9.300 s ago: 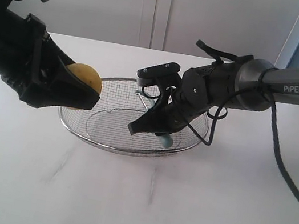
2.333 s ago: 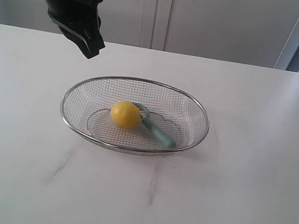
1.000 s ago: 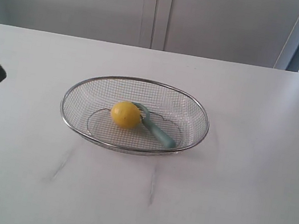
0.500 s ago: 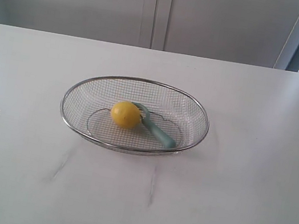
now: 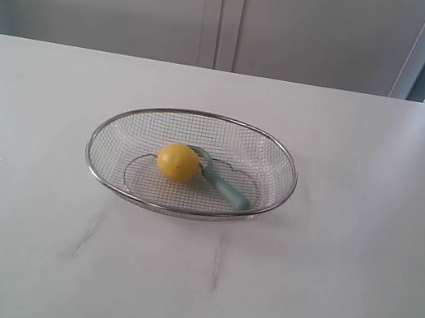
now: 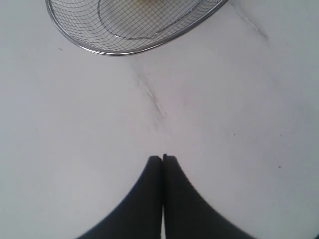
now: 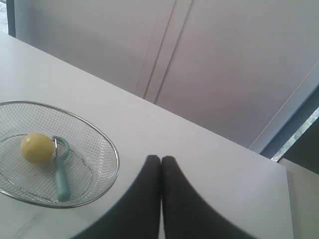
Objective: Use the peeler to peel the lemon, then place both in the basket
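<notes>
The round yellow lemon (image 5: 177,162) partly hides the hooked head of the teal-handled peeler (image 5: 228,190). The left wrist view's edge crops the oval silver wire-mesh basket (image 6: 79,25).

— Colours?
— Lemon (image 5: 178,162) bright yellow, peeler (image 5: 228,189) pale teal-green.
— The basket (image 5: 204,113)?
— Silver, fine grid mesh. Table (image 5: 336,296) white, faint grey veins. Left gripper (image 6: 162,159) and right gripper (image 7: 160,158) black.

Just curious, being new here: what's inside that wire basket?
The lemon and the peeler lie inside the basket, side by side. The basket floor directly under the lemon is covered.
</notes>
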